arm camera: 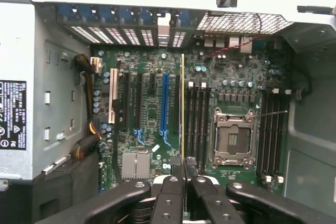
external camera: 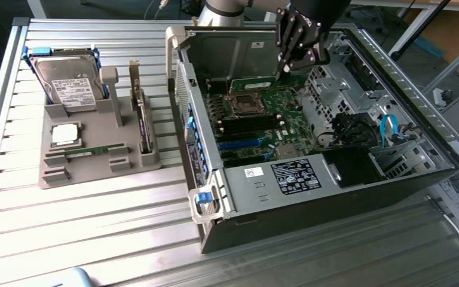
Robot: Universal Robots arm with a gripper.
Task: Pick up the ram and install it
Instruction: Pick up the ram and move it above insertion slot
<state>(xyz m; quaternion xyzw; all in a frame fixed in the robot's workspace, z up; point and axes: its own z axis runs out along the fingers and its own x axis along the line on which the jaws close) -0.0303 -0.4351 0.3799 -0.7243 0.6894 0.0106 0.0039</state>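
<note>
**Holding the ram edge-on over the memory slots**

Clenching narrowly, the pincer (arm camera: 184, 164) is gripping the ram (arm camera: 182, 108) by its flat faces, so the stick is pointing its thin edge at the board, ready for a slot. Just beyond, the black memory slots (arm camera: 197, 124) are running parallel to it, beside the open processor socket (arm camera: 232, 137); whether the stick is touching one I cannot tell. The computer case (external camera: 317, 197) is lying open-side-up on the worktop (external camera: 78, 227), exposing the board. Farther off, a twin stick (external camera: 94, 149) is sitting in the grey holder (external camera: 94, 172)
</note>
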